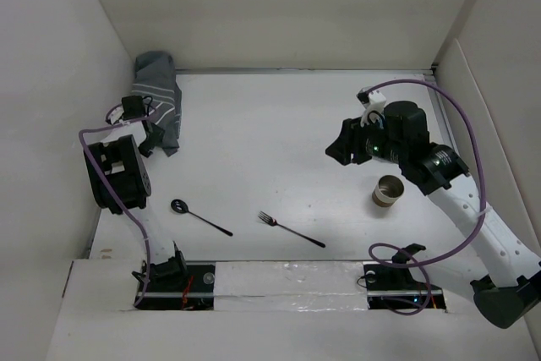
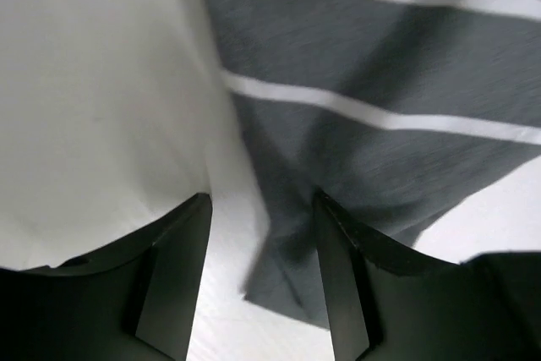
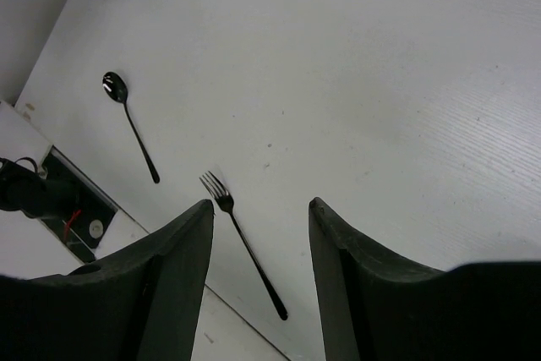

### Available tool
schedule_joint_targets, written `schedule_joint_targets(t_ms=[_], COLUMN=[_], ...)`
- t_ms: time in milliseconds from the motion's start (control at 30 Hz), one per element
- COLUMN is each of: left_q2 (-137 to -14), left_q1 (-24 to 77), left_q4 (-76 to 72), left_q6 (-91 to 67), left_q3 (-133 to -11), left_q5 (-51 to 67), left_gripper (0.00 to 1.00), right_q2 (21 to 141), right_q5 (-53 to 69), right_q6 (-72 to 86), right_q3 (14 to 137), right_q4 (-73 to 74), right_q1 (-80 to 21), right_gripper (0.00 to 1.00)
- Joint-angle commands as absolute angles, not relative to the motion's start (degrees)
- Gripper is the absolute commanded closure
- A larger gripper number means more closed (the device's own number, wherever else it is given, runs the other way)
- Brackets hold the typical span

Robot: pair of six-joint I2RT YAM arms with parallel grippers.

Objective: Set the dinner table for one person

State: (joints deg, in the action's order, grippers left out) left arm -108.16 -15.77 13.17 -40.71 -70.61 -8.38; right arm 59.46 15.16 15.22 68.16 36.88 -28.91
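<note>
The white dinner table [image 1: 270, 150] fills the top view. A dark grey white-striped placemat [image 1: 161, 99] lies crumpled at the back left corner; the left wrist view shows its near corner [image 2: 372, 150] up close. My left gripper [image 1: 149, 137] is open, its jaws astride that corner [image 2: 262, 209]. A black spoon [image 1: 199, 217] and a black fork [image 1: 290, 231] lie near the front edge; both also show in the right wrist view, spoon [image 3: 131, 120] and fork [image 3: 241, 238]. My right gripper [image 1: 336, 151] is open and empty above the table [image 3: 260, 209]. A brown cup [image 1: 388, 192] stands at right.
White walls [image 1: 51, 82] enclose the table on the left, back and right. The arm bases [image 1: 169, 275] sit in slots at the near edge. A purple cable [image 1: 461, 124] loops over the right arm.
</note>
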Motion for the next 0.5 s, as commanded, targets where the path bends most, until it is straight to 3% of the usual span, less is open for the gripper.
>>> schedule_joint_targets(t_ms=[0,67,100,167,233,367,400,467], left_q2=[-109.95,-110.82,-111.35,-113.01,-113.73,-111.72,-111.1,-109.43], left_q1=[-15.73,-15.73,-15.73,-15.73,-14.07,-8.63,-6.0,-3.27], left_q4=[10.29,8.19,7.91,7.73,8.09,5.46,4.41,3.26], left_q6=[-42.1,-42.01,-41.84,-40.87,-39.91,-39.63,-39.9,-40.69], left_q3=[-73.12,-73.3,-74.0,-75.14,-76.9,-76.82,-75.6,-75.06], left_q5=[-8.27,-6.69,-6.07,-3.36,-2.38,2.52,3.68,6.05], left_gripper=[0.52,0.58,0.79,1.0,1.0,1.0,1.0,1.0], right_q2=[59.06,58.71,58.71,58.8,59.06,60.73,61.08,61.78], right_q5=[14.41,13.72,13.45,12.4,11.87,9.33,8.88,6.87], right_q6=[16.61,17.84,18.45,18.89,19.25,19.16,18.81,18.2], right_q3=[69.7,69.0,68.65,68.29,68.38,69.17,69.43,70.75], right_q4=[35.07,34.19,34.1,33.66,33.4,32.78,32.78,33.05], right_q1=[-29.18,-29.79,-29.79,-30.41,-30.93,-30.94,-30.94,-30.94], right_gripper=[0.46,0.48,0.5,0.52,0.54,0.71,0.82,0.93])
